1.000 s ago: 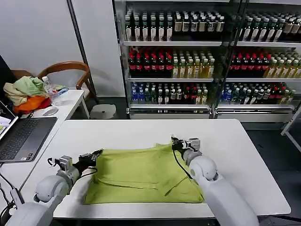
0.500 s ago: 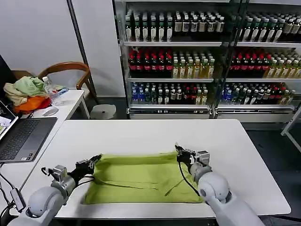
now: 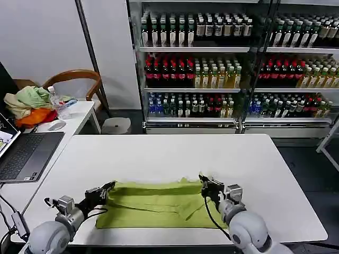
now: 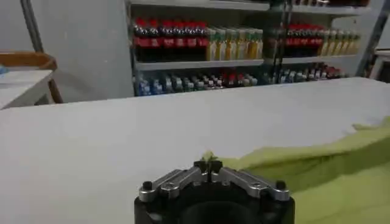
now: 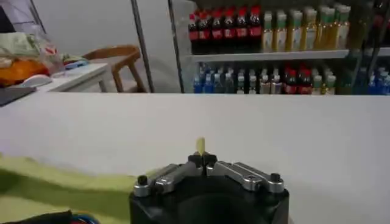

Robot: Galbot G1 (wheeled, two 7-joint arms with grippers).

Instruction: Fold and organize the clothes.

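The white table point(image 3: 159, 153) is lying bare across the frame's middle, the folded T-shirt point(image 3: 159, 206) is resting along its near edge at lower centre, and the left gripper point(image 3: 107, 186) and right gripper point(image 3: 202, 181) are each pinching a far shirt corner.

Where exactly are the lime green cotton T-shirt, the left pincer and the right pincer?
lime green cotton T-shirt point(image 3: 153, 205), head view, middle of the folded cloth.
left pincer point(image 3: 108, 186), head view, fingertips pinching the shirt's far left corner.
right pincer point(image 3: 203, 181), head view, fingertips pinching the far right corner.
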